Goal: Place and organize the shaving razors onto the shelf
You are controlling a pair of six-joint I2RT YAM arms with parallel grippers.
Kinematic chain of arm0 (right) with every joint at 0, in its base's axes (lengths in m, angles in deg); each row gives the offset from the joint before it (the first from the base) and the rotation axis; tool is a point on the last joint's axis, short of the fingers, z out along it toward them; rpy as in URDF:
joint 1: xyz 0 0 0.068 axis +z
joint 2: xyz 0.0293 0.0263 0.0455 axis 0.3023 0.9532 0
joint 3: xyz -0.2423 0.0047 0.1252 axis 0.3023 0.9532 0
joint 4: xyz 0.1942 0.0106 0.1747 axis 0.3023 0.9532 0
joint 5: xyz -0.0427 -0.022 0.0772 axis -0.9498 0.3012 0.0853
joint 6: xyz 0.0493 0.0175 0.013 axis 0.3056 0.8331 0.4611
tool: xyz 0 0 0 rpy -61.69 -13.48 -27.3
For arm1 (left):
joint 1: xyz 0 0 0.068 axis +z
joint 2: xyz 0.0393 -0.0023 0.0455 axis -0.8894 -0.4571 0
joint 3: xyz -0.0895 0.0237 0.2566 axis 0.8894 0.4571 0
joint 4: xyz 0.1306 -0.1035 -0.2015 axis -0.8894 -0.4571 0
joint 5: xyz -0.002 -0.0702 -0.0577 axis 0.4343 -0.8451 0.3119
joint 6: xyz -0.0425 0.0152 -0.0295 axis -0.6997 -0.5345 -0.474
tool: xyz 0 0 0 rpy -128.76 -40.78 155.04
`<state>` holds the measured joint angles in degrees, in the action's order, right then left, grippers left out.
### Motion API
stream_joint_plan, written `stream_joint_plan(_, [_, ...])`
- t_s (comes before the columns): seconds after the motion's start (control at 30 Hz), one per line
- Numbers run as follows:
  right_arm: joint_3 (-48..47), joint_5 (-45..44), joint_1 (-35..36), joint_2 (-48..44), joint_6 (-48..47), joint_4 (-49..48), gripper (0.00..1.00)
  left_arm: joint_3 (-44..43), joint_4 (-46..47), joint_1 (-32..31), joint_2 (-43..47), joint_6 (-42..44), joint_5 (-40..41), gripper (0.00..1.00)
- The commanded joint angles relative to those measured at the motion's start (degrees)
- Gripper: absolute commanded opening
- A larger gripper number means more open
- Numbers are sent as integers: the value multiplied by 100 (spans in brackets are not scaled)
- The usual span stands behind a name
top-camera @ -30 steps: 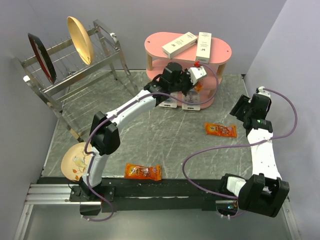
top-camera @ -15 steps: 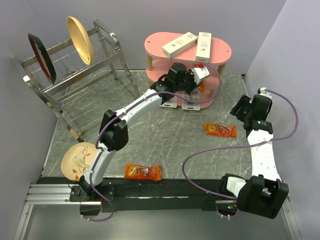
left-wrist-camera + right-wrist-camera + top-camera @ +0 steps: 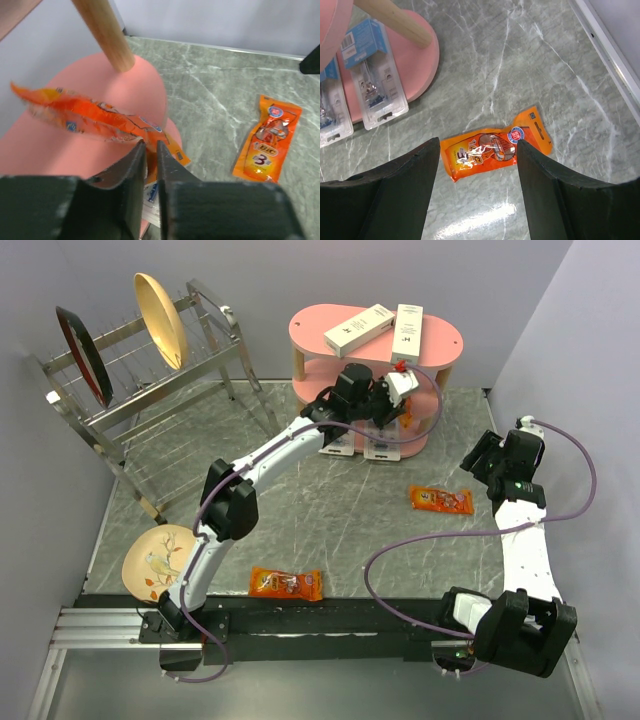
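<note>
to stock the shelf (image 3: pixel 135 85), the left claw (image 3: pixel 151 145) reaches its middle tier, jaws a narrow slit at the edge of the orange razor packet (image 3: pixel 90 117) lying there, grip unclear, while the right claw (image 3: pixel 477 150) hangs wide open over another packet (image 3: pixel 495 150) on the bench (image 3: pixel 520 60).

The end effector (image 3: pixel 151 145) shows two dark fingers with only a thin slit between them. Its tips are at the near edge of a crumpled orange packet (image 3: pixel 90 117), and I can't tell whether they pinch it. The packet lies across the pink shelf (image 3: pixel 135 85), just below a slanting wooden post (image 3: pixel 102 30). A sliver of a blue-and-white pack (image 3: pixel 152 192) peeks out under the board. A second orange packet (image 3: pixel 267 140) marked BIC 3 lies well apart on the grey marbled bench (image 3: pixel 215 85).
</note>
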<state>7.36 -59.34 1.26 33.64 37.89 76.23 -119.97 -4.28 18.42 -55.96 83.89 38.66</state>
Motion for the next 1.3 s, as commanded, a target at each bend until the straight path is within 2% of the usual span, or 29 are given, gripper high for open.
stream_joint_plan(0.0, [33, 33, -54, -113, 78, -249, 70, -222, 161, 26, 54, -111, 478, 29])
stream_joint_plan(0.33, [7, 95, -62, -78, 113, -267, 70, 314, 135, 105, 449, -217, 1235, 46])
stream_joint_plan(0.4, [-19, 104, -62, -61, 122, -267, 70, 411, 117, 96, 528, -200, 1253, 55])
stream_joint_plan(0.53, [-72, 95, -62, -25, 113, -275, 70, 613, 169, 88, 660, -182, 1244, 64])
stream_joint_plan(0.77, [-54, 113, -62, -25, 131, -284, 70, 789, 249, 79, 1020, -287, 1165, 74])
stream_joint_plan(0.83, [-46, 113, -62, -25, 122, -267, 70, 781, 170, 70, 1117, -270, 1043, 74])
stream_joint_plan(1.03, [-37, 130, -62, -43, 113, -276, 70, 1518, 38, 70, 2065, -33, 726, 77])
stream_joint_plan(1.13, [-46, 157, -62, -25, 122, -284, 70, 2097, 204, 122, 2924, 20, 480, 77])
stream_joint_plan(1.27, [-63, 174, -62, 10, 140, -302, 70, 2766, 890, 272, 3622, -208, 953, 91])
